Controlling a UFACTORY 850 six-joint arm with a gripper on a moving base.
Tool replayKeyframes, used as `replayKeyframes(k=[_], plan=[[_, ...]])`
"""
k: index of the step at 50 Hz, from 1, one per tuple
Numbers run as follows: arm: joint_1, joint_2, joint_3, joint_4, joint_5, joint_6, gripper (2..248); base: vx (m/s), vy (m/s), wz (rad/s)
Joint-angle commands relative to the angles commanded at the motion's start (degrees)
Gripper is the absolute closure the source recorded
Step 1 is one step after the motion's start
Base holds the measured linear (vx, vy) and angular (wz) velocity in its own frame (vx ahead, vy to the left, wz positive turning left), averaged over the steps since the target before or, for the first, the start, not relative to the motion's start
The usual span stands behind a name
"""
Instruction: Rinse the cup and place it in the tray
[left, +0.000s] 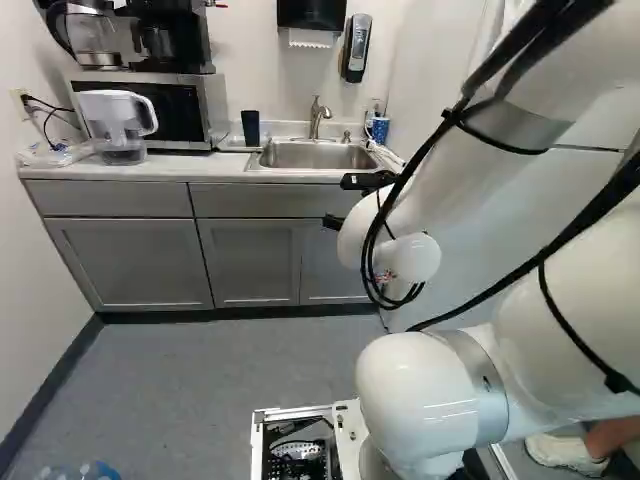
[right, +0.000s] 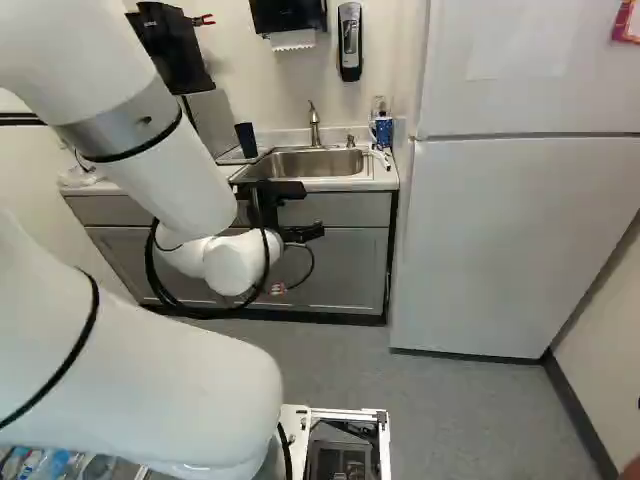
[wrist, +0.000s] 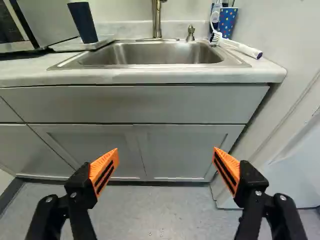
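Left base view: a dark blue cup (left: 250, 127) stands upright on a flat metal tray (left: 232, 144) at the far left of the sink (left: 316, 156), just right of the microwave (left: 150, 110). The faucet (left: 317, 117) rises behind the basin, and a spotted blue holder (left: 378, 128) sits at the sink's far right corner. A water filter jug (left: 117, 124) stands on the counter (left: 130, 165) further left. The arm's gripper (left: 350, 200) hangs in front of the cabinet, below counter height and well apart from the cup.

Right base view: the same cup (right: 246, 140) shows upright left of the sink (right: 312, 162), with the tray under it mostly in view. A white refrigerator (right: 510, 200) fills the right side. The gripper (right: 295, 210) faces the cabinet doors, near the sink front but not over it.

Wrist view: the gripper (wrist: 165, 170) has its orange pads (wrist: 104, 167) spread wide with nothing between them, pointing at the cabinet (wrist: 135, 145) under the sink (wrist: 150, 54). Ahead and above, the cup (wrist: 83, 22) stands on the tray (wrist: 82, 45) at the basin's left edge; a dish brush (wrist: 235, 45) lies on the right rim.

Judgement: the cup already stands on what looks like the tray, which is where the task wants it. No water runs, and whether the cup is wet cannot be told. So this fits either a cup waiting there to be rinsed, or one rinsed and set back.
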Motion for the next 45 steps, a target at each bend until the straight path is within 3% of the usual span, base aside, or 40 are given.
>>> replayKeyframes(k=[21, 45], plan=[[0.48, 0.33, 1.98, -0.22, 3.27, 0.11, 3, 0.0, 0.0, 0.0], [0.56, 0.4, 2.35, -0.26, 3.88, 0.13, 3, 0.0, 0.0, 0.0]])
